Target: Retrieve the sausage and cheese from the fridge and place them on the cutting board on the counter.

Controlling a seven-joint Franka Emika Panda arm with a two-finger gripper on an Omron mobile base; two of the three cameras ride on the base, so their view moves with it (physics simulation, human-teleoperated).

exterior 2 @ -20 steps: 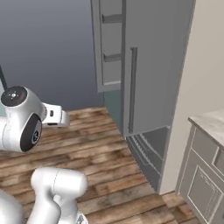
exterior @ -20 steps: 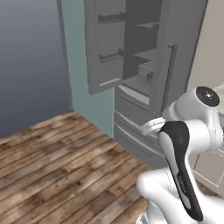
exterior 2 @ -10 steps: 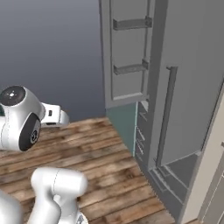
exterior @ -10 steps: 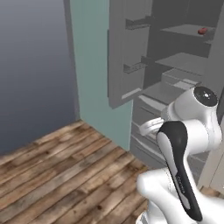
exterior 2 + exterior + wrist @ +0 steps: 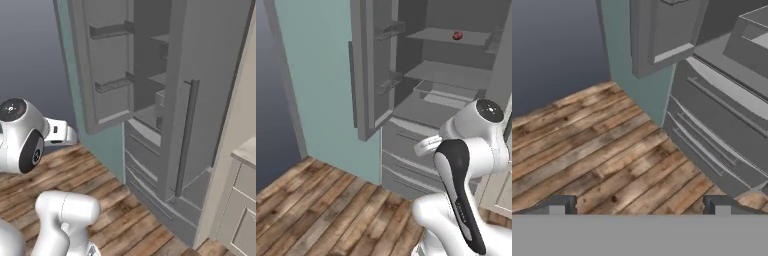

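Grey fridge (image 5: pixel 421 95), left door swung open; reddish sausage (image 5: pixel 457 35) on upper shelf near its middle, untouched; gripper (image 5: pixel 639 205) apart, empty, over wooden floor (image 5: pixel 587 145); nothing retrieved yet.

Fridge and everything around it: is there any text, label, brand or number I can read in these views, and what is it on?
None: no readable text in any view.
Fridge: plain grey door, shelves and drawers, no brand mark or label.
Red item on the upper shelf: too small to show any label.
Cabinet front: blank.
Wood floor: grain only, no signs.
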